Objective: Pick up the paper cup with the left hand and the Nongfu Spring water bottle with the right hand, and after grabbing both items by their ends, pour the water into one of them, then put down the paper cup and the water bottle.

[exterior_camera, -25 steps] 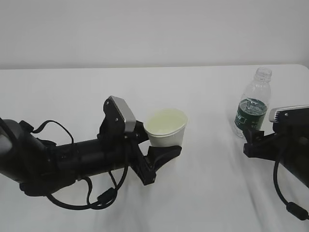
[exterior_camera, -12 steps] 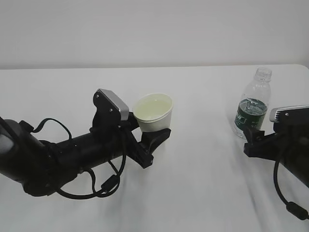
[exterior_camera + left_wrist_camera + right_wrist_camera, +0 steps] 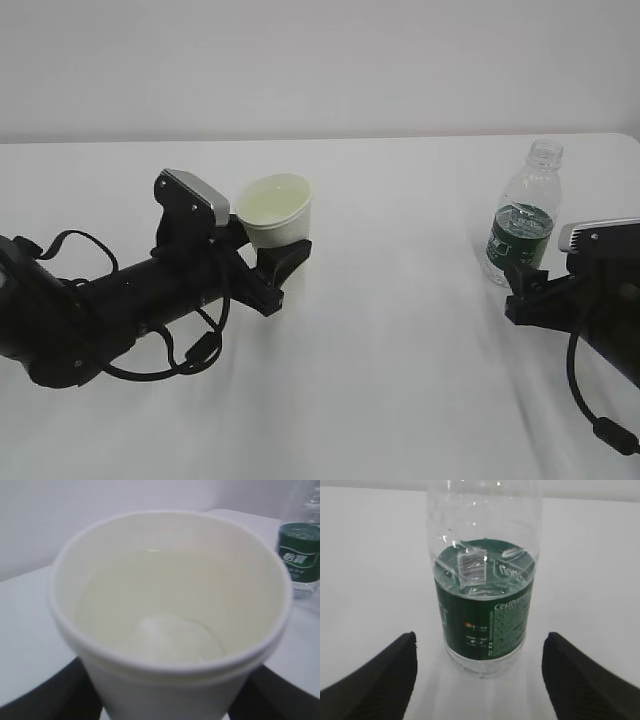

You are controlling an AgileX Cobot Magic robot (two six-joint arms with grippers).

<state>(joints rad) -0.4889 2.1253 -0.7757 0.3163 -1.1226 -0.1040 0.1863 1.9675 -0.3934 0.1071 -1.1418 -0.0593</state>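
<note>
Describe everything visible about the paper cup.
The paper cup is a small white to cream tapered cup with a rolled rim, its open mouth tipped a little toward the camera. The left wrist view shows clear water inside, up to about mid-height, with the round bottom visible through it. The left hand clasps its lower part with black fingers on both sides. It sits left of centre over the white table, far from the bottle; whether its base touches the table cannot be told.
</note>
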